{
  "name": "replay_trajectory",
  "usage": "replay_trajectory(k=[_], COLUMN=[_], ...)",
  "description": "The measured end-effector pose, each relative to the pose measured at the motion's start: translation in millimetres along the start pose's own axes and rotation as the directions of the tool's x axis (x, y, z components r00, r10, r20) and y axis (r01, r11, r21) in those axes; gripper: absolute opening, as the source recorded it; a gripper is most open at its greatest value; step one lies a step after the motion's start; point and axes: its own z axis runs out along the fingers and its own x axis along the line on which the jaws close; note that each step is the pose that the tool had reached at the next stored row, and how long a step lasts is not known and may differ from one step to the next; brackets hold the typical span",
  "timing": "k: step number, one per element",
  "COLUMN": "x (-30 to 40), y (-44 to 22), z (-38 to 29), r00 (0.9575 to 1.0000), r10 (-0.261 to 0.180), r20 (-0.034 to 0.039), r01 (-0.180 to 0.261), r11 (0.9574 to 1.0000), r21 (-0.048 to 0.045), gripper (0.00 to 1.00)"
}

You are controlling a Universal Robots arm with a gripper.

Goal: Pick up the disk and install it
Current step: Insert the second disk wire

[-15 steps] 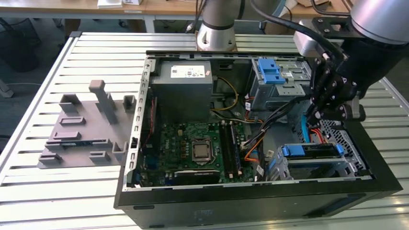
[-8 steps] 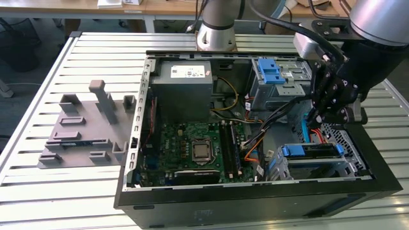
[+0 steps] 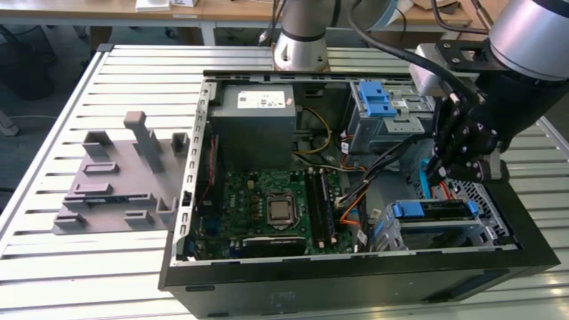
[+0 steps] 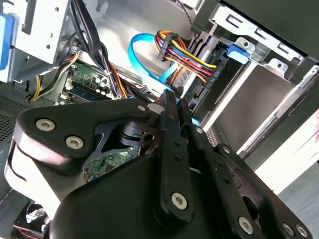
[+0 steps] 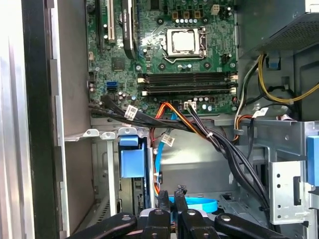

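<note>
A blue plastic bracket edge, which I take for the disk point(image 5: 132, 158), stands in a slot of the lower drive cage point(image 3: 433, 225) at the exterior view's right; in the exterior view it is the blue strip on the disk point(image 3: 425, 210). Most of its silver body is hidden inside the cage. My gripper point(image 3: 442, 175) hangs just above that cage inside the open computer case point(image 3: 356, 287). In both wrist views its black fingertips point(image 5: 162, 198) lie close together with the blue data cable between them, beside the blue bracket. The gripper point(image 4: 169, 102) is shut.
Bundled power wires point(image 5: 199, 130) and a blue data cable point(image 4: 144, 57) cross the space near my fingers. A second cage with blue latches point(image 3: 380, 101) and the grey power supply point(image 3: 258, 115) stand at the back. A grey fixture point(image 3: 116, 177) lies on the slatted table.
</note>
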Motion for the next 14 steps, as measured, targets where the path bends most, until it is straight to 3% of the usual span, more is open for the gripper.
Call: replay_trajectory(k=[14], x=[17.3], y=[-1.1], z=[9.4], r00=[1.0], r10=[0.0], r20=[0.0061], r01=[0.0], r11=[1.0], r21=[-0.0005], gripper=[0.16])
